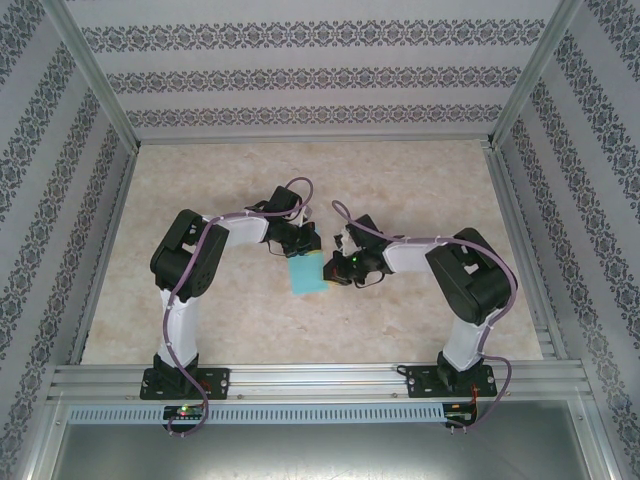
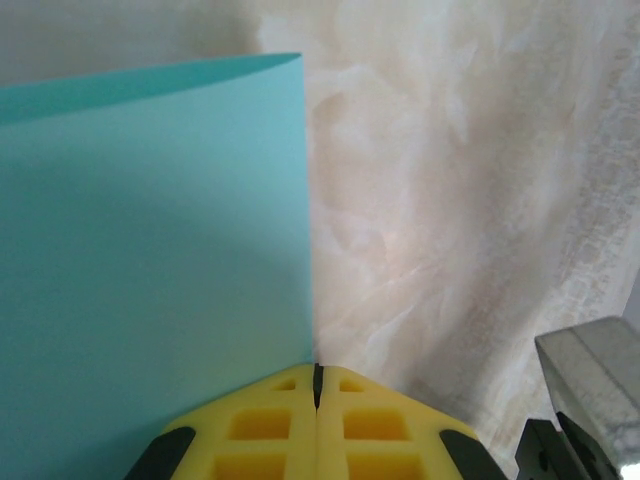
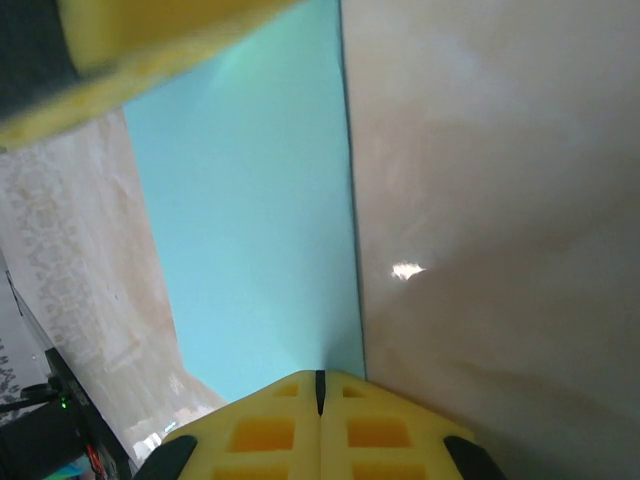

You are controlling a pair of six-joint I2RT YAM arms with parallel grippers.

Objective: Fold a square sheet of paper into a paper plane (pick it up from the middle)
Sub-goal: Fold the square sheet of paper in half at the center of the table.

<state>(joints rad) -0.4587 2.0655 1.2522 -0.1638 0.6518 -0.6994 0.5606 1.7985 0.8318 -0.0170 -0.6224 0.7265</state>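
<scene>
The square sheet of paper (image 1: 306, 274) is turquoise and sits between the two arms at mid-table, looking like a small tilted rectangle from above. My left gripper (image 1: 300, 247) is at its far edge and my right gripper (image 1: 334, 263) at its right edge. In the left wrist view the sheet (image 2: 150, 260) spreads up and left from the left gripper (image 2: 318, 368), whose yellow fingers are shut with the sheet's straight edge running into their seam. In the right wrist view the sheet (image 3: 250, 220) likewise runs into the shut right gripper (image 3: 320, 375). The left gripper's yellow finger (image 3: 150, 40) shows at top left.
The beige marbled tabletop (image 1: 200, 190) lies beneath, walled by patterned panels and a metal frame rail (image 1: 320, 378) at the near edge. Part of the right arm's grey housing (image 2: 590, 370) sits close to the left gripper's right side.
</scene>
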